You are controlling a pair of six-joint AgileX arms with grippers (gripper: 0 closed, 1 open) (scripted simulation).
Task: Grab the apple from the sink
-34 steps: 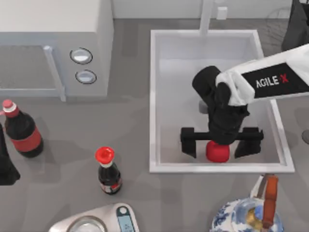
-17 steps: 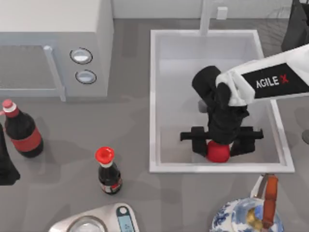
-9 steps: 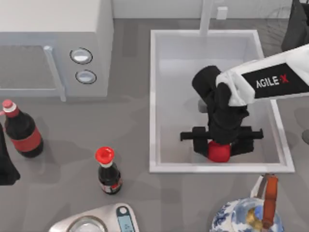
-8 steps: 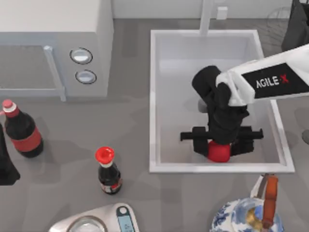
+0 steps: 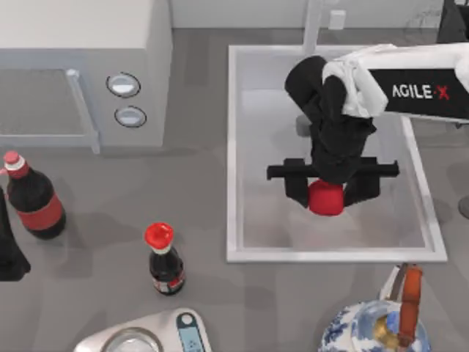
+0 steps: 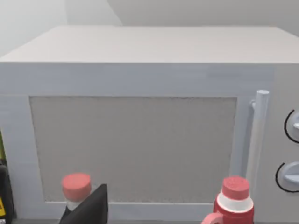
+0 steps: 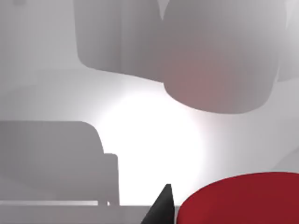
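The bright-red apple (image 5: 325, 202) hangs over the pale floor of the white sink (image 5: 233, 147), held between the black fingers of my right gripper (image 5: 327, 192), which is shut on it. The right arm reaches in from the right edge, across the basin. In the right wrist view the apple (image 7: 243, 199) sits close to the camera beside a black fingertip (image 7: 161, 207), with the sink floor far below. My left arm (image 5: 9, 257) stays parked at the left edge; one of its dark fingers (image 6: 88, 209) shows in front of the microwave.
A white microwave (image 5: 80, 73) stands at the back left. A cola bottle (image 5: 33, 198) and a small dark bottle with a red cap (image 5: 165, 260) stand left of the sink. A kitchen scale (image 5: 146, 334) and a blue-white teapot (image 5: 374, 323) line the front edge. The faucet (image 5: 313, 22) rises at the sink's far side.
The right gripper closed its fingers on the apple, then rose and moved toward the faucet side, carrying the apple off the sink floor. The left arm has not moved.
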